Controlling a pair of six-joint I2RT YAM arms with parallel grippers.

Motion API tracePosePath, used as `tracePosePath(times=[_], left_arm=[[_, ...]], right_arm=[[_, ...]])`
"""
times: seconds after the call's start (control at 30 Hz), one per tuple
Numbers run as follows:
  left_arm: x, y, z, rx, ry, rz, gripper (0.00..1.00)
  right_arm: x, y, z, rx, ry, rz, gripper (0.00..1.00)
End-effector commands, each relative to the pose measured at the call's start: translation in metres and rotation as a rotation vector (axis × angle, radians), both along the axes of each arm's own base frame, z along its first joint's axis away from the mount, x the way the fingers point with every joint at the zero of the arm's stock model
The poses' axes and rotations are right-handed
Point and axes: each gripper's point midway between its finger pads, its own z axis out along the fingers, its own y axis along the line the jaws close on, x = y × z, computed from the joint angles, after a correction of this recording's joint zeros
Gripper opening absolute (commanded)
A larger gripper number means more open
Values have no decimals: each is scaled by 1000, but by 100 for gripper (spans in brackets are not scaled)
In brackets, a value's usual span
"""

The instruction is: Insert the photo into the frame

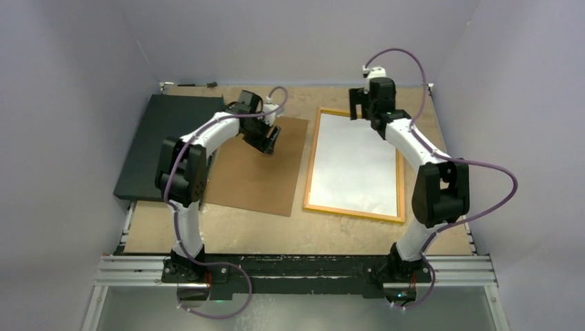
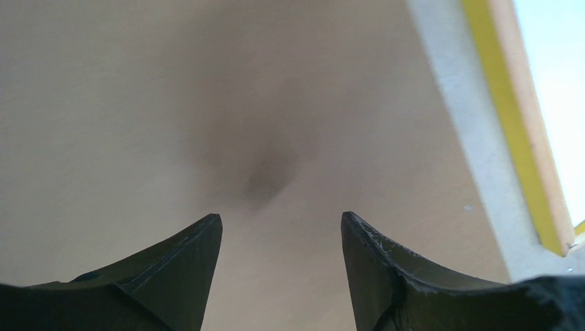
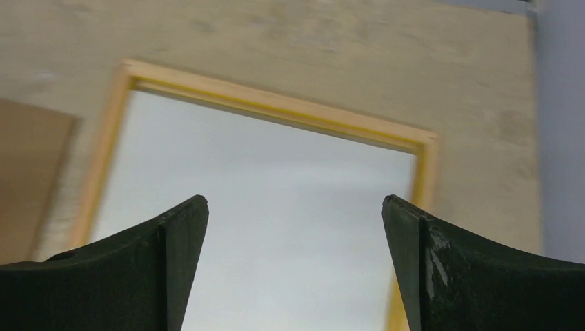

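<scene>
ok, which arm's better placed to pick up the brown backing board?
Left, probably. The left gripper hangs open directly over the backing board. The right gripper is open over the far end of the frame, away from the board.

photo point(image 1: 355, 162) in frame point(image 1: 352, 211), white side up — flat

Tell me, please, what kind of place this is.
Probably a laboratory robot cell, not a home. A left arm and a right arm are mounted on a metal rail, plain grey walls enclose the table, and props like the frame lie on it.
</scene>
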Motion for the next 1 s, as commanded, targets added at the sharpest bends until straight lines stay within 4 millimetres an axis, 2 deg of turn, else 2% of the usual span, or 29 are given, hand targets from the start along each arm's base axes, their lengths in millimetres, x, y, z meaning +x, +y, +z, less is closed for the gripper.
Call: tracePosePath(times=[0.0,0.03,0.13,0.2,0.27,0.33,0.4,0.47,0.53,0.63,0.7,0.73,0.77,0.83,0.9,0.97], left_arm=[[37,66,61,14,-133,81,64],[42,82,64,38,-145,100,64],[48,124,70,95,-163,151,64],[51,146,71,123,-175,184,63],[51,160,67,138,-167,202,61],[48,170,58,171,-154,212,58],[48,178,47,212,-159,222,54],[51,186,40,251,-177,241,50],[56,194,37,296,-204,258,45],[59,202,32,337,-221,270,37],[59,205,28,350,-222,270,32],[58,205,25,355,-222,268,30],[59,205,23,355,-224,269,30],[59,207,19,371,-228,276,29],[59,211,14,392,-234,280,28],[58,211,8,416,-241,274,27]], right_arm=[[-4,113,14,282,4,152,99],[-9,135,6,315,45,177,99],[-23,194,3,430,69,291,99],[-34,231,6,645,90,380,99],[-41,256,11,833,127,466,99],[-41,276,16,863,133,516,99],[-38,298,8,702,148,449,99],[-40,305,-9,568,166,349,99],[-50,316,-16,574,171,331,99],[-62,324,-16,771,223,286,99],[-65,327,-11,906,291,367,99],[-61,326,3,966,253,460,99],[-60,323,6,997,231,464,99],[-60,320,-19,799,264,359,99],[-57,324,-28,612,273,271,99],[-60,332,-33,591,268,251,99]])
